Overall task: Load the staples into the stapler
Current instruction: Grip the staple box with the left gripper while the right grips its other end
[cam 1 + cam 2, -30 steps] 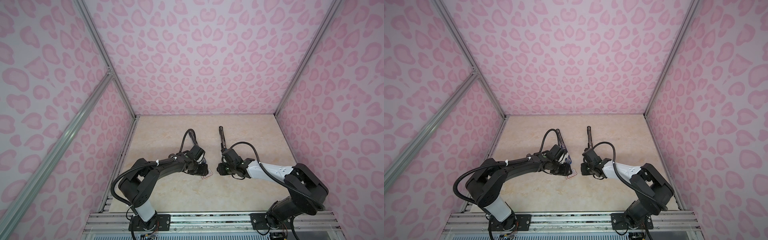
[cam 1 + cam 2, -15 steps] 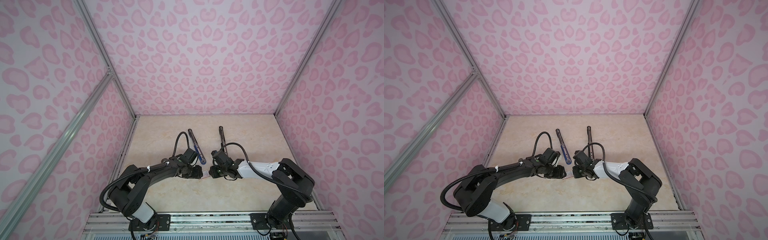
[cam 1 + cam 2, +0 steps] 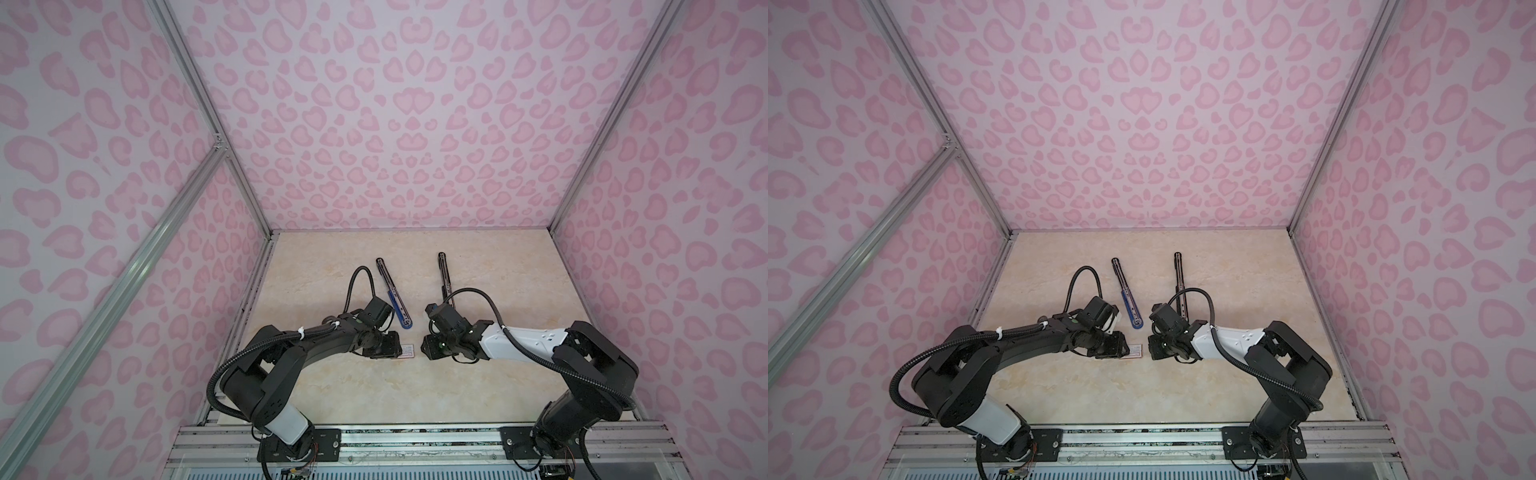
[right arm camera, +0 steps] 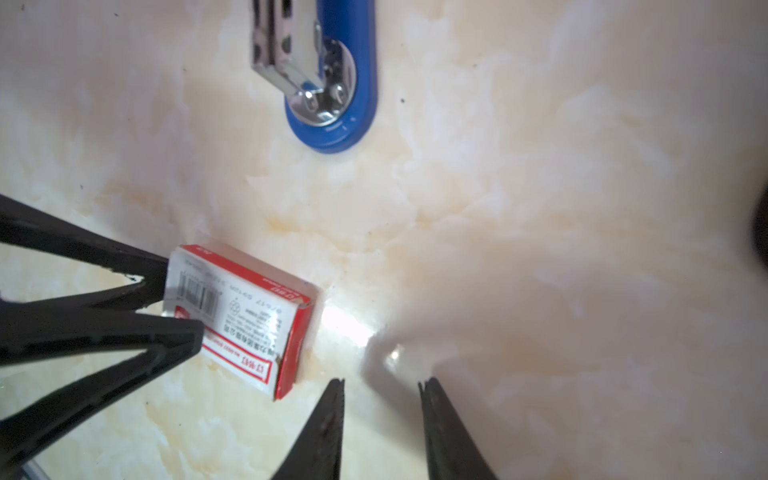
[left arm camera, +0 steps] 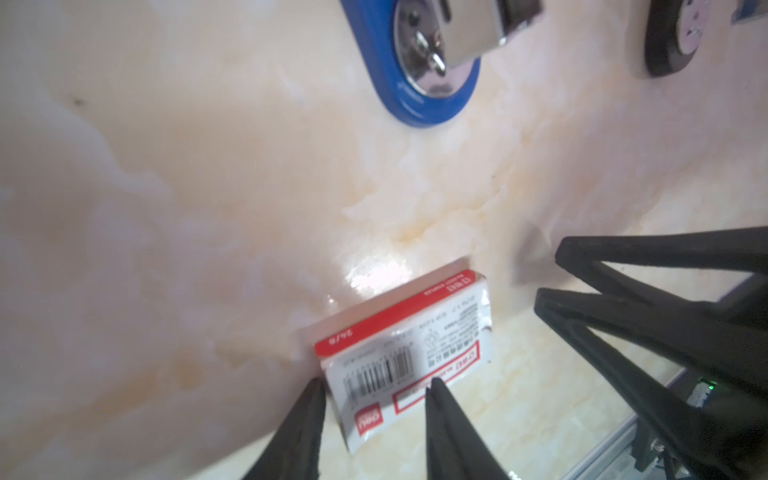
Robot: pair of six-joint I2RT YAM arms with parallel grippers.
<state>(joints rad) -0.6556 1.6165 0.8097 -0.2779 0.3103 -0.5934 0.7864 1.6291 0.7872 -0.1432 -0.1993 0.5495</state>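
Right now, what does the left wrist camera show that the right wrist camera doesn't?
Only the left wrist view: a black stapler's rounded end, plainly seen. Only the right wrist view: the red end of the white-and-red box, facing the open, empty right tool. Both: that box, the blue stapler's rounded end, and the left tool at the box's barcode end.

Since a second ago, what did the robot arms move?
The left gripper drew back leftward, uncovering the blue stapler; its fingers now sit at the red-and-white box. The right gripper slid in toward that box. No clear grab yet. The black stapler stayed put.
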